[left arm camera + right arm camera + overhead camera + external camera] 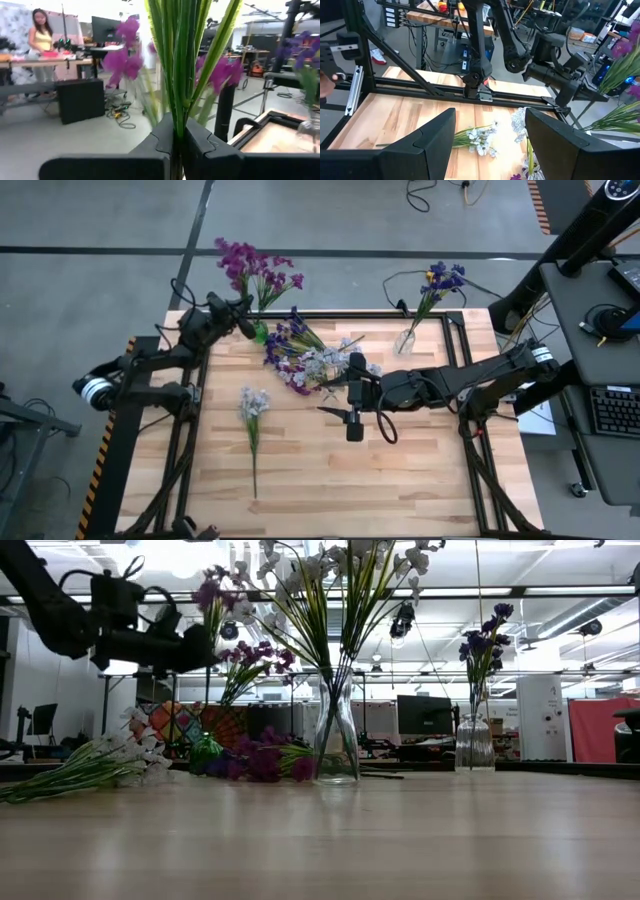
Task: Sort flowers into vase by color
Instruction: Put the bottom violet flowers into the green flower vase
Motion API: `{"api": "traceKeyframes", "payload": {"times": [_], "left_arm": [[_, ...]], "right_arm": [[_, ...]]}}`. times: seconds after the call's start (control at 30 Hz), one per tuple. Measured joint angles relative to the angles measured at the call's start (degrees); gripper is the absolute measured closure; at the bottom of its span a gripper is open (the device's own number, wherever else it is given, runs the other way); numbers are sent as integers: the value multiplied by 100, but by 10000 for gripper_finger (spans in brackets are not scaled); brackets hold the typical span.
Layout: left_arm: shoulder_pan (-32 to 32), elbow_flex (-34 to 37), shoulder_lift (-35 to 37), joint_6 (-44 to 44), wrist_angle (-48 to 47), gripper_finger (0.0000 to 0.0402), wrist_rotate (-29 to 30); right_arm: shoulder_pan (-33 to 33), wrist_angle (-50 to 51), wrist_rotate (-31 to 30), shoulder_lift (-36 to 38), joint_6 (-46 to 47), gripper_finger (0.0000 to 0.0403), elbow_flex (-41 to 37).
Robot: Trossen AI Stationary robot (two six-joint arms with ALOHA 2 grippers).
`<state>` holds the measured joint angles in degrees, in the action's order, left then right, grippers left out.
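a single pale white-lavender spray (252, 412) is found lying loose on the table (420, 470) at about 7 o'clock of centre, not yet sorted. at mid-table the right gripper (353, 416) is seen hovering, its jaws parted wide and empty. just beyond it, toward 12 o'clock, a centre vase (336, 745) carries pale blossoms, and a mixed heap of purple and pale flowers (296, 356) lies around its foot, still to be sorted. at 1 o'clock a second clear vase (405, 340) is noted with blue-violet flowers (441, 280) already placed. at 11 o'clock, on the far edge, the left gripper (243, 315) is clamped on the green stems of a magenta-purple bunch (255, 268), held above a green vase (260, 332).

progress is judged at roughly midway: blue partly placed, white partly placed, magenta in hand.

whether the magenta stems have entered the green vase cannot be told. the number of stems in the heap is not made out. a person (40, 42) is seen beyond the table.
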<state>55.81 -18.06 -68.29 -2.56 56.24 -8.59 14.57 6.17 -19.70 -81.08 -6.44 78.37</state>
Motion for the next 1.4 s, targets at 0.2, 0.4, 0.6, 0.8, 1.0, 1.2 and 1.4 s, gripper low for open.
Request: {"api": "traceKeyframes", "payload": {"times": [0.2,0.4,0.6,0.8,1.0,1.2,1.4], "left_arm": [[56,0,-404,17,314,401,-143],[129,0,-578,47,418,401,-140],[182,0,-661,189,425,401,-130],[184,0,-717,225,440,401,-130],[180,0,-748,281,476,401,-128],[182,0,-749,349,585,401,-129],[195,0,-750,441,825,401,-140]], "right_arm": [[0,19,-5,0,-3,170,-2],[0,87,-153,0,2,170,-4],[-4,109,-197,0,2,170,-4],[-9,107,-197,0,2,170,-4],[-11,107,-197,0,4,170,-4],[-11,105,-197,0,5,170,-4],[-24,105,-197,0,49,170,-4]]}}
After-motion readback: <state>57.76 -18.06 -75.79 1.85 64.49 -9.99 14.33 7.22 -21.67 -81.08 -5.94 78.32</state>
